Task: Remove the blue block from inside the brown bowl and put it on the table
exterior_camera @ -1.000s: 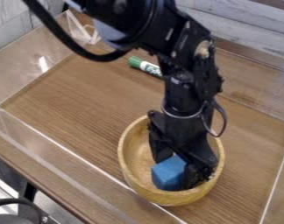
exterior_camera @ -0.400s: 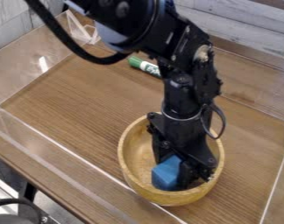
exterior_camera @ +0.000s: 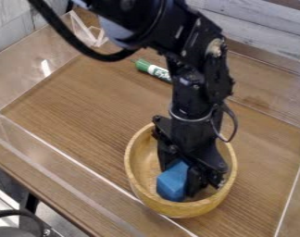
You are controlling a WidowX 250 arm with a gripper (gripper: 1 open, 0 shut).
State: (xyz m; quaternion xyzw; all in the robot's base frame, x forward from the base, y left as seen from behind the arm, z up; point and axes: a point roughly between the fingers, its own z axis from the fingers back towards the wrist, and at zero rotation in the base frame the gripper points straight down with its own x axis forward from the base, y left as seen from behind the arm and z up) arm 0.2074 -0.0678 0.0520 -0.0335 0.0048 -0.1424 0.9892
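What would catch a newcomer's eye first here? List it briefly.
The big black robot arm reaching straight down into the brown bowl near the front right of the table. Next, the bright blue block inside the bowl, with the gripper shut on it.

I find no lettering, label, brand mark or number that I can read anywhere in my camera view. The green-and-white marker (exterior_camera: 150,68) lying on the table (exterior_camera: 79,102) may carry print (it is far too small and blurred to tell).
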